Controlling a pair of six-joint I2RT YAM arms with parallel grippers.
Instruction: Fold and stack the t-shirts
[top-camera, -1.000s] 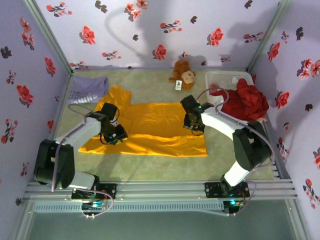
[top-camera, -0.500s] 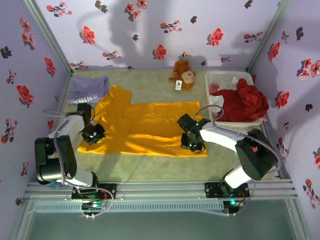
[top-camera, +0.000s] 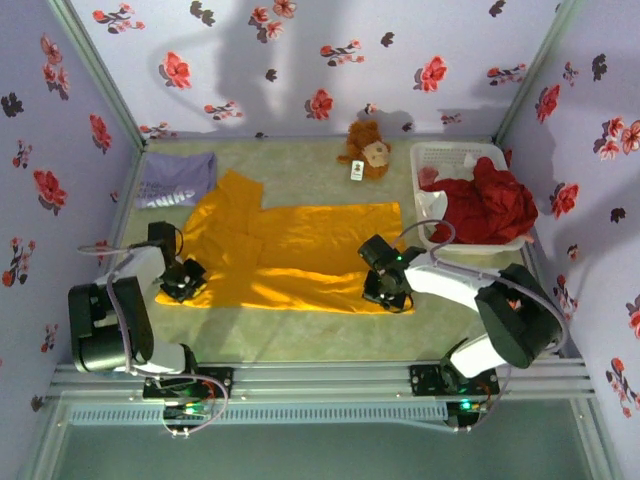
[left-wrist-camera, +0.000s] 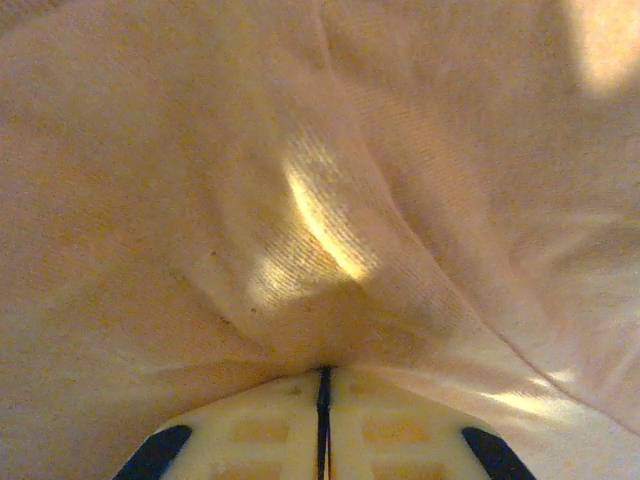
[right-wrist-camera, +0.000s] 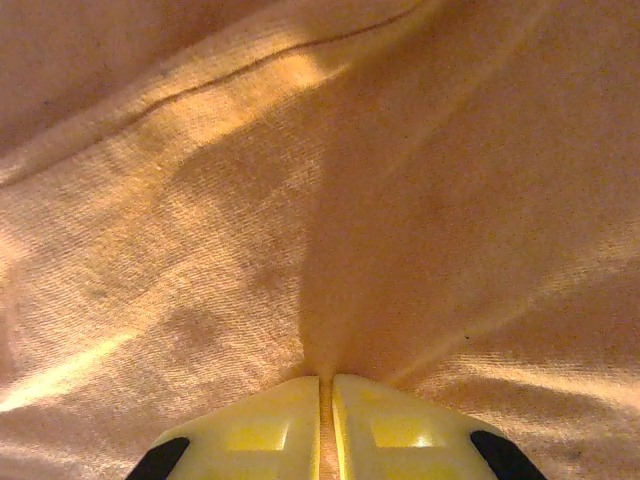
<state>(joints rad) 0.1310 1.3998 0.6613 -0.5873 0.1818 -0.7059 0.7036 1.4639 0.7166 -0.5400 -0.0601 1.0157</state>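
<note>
On the desk (top-camera: 300, 330), between the two arms, the orange-yellow t-shirt (top-camera: 300, 250) lies spread out flat, with one sleeve reaching toward the far left. The left tool (top-camera: 186, 281) sits low at the shirt's near-left corner. In the left wrist view its pale fingers (left-wrist-camera: 270, 440) are pressed together with only a thin dark line between them, and the cloth puckers into that line — a pinch on the fabric. The right tool (top-camera: 386, 292) is down at the near-right corner. Its fingers (right-wrist-camera: 400, 430) are likewise closed, and a ridge of orange cloth rises from the slit between them, so it too grips the shirt.

The lavender t-shirt (top-camera: 176, 180) lies in the far-left corner, right beside the orange one's sleeve. At the far edge sits a brown plush toy (top-camera: 367, 150) — just beside it on the right is a white basket (top-camera: 450, 150) heaped with red cloth (top-camera: 490, 205).
</note>
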